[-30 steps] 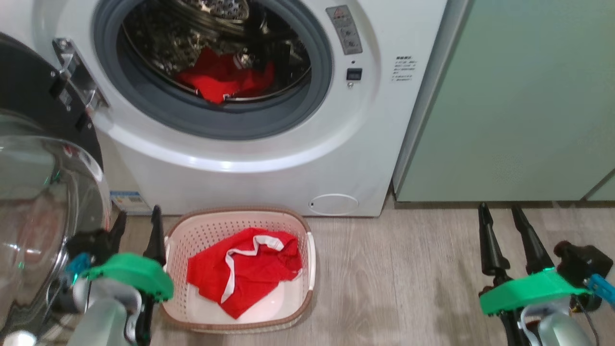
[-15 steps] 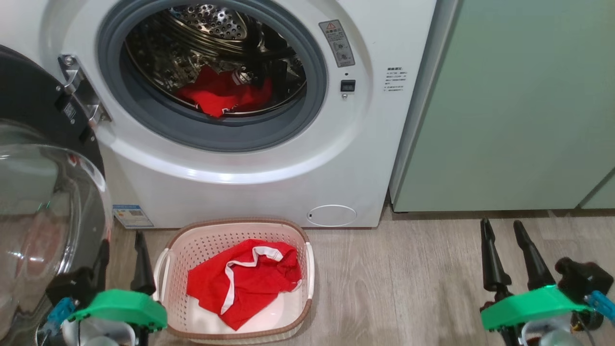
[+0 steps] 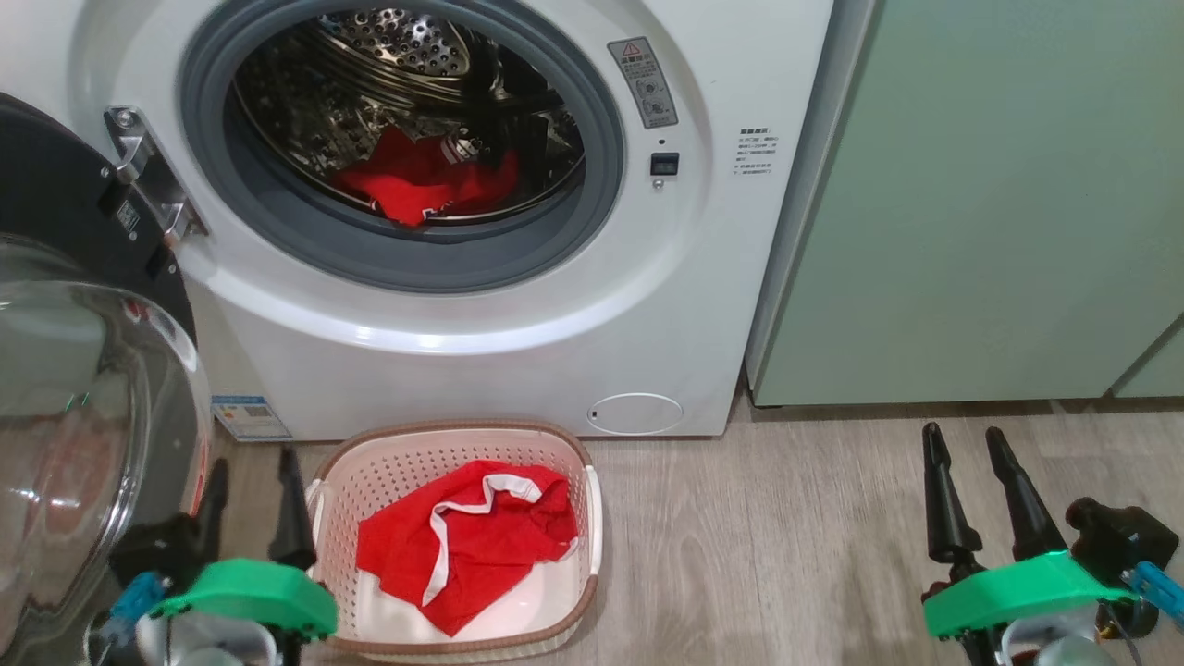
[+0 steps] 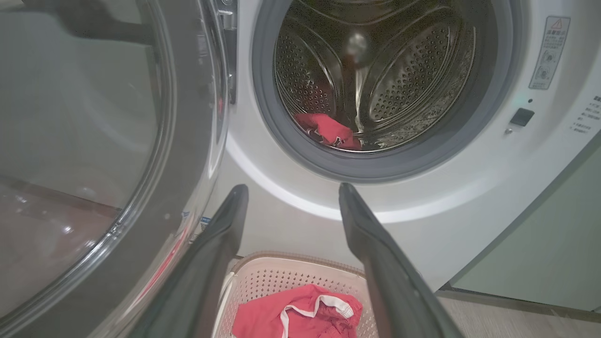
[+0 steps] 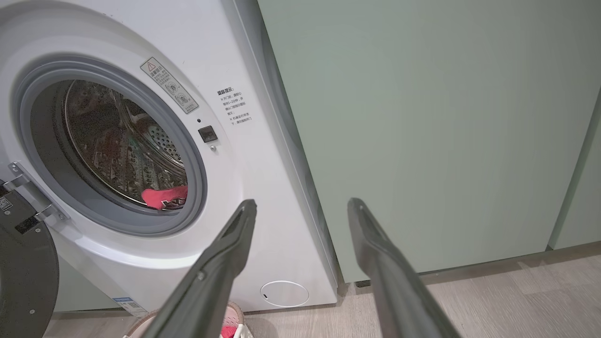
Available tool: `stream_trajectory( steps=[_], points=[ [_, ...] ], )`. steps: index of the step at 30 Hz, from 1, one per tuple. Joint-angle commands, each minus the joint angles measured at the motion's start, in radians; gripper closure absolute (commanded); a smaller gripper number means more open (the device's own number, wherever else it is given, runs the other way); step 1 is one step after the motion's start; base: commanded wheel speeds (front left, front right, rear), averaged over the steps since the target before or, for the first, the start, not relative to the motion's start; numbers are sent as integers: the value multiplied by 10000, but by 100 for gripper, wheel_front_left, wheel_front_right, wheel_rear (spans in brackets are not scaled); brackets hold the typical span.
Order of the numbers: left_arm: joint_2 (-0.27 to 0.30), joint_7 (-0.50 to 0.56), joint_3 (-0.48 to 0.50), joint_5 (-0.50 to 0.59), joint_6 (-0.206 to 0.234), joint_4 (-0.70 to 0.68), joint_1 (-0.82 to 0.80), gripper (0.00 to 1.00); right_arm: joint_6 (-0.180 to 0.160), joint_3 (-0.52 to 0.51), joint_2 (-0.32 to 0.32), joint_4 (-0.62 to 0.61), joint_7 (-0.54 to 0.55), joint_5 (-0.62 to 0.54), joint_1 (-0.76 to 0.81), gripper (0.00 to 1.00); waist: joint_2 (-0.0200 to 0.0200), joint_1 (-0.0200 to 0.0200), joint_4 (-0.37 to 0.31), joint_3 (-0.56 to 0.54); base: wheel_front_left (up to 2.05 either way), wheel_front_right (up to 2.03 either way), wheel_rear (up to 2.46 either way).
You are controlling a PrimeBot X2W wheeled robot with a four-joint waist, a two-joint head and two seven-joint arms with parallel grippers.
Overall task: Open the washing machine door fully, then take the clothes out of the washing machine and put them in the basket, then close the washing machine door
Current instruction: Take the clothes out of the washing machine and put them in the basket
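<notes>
Jaws both wide, empty; left pair just beside washing machine door point(image 3: 88, 388), could clip it reaching in for clothes point(image 3: 416, 180).

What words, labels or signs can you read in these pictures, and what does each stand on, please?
Warning sticker on the washing machine front: a red triangle sign; its print is too small.
Printed block beside it: Chinese characters, too small to read.
Blue sticker, lower front: blurred.
Clothes in the drum: dark lettering, unreadable.
No text can be quoted.
</notes>
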Motion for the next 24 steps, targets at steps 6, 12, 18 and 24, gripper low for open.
stream_trajectory(
  steps=[6, 12, 18, 24],
  points=[
    [234, 1096, -434, 385, -102, -80, -813, 0, -6, 312, -18, -185, -63, -16, -217, 0, -1, 0, -75, 200, 0, 0, 0],
    [529, 2962, -1329, 1077, -14, 308, -2390, 0, -6, 383, -23, -222, -63, 23, -617, 0, -1, 0, -273, 979, 0, 0, 0],
    [620, 4940, -1987, 1718, 267, 985, -4614, 0, -6, 422, 14, -264, -63, 22, -1110, 0, -1, 0, -580, 1909, 0, 0, 0],
    [869, 6500, -2444, 2232, 245, 1936, -6971, 0, -6, 531, 128, -330, -63, 42, -1682, 0, -1, 0, -1002, 2963, 0, 0, 0]
  ],
)
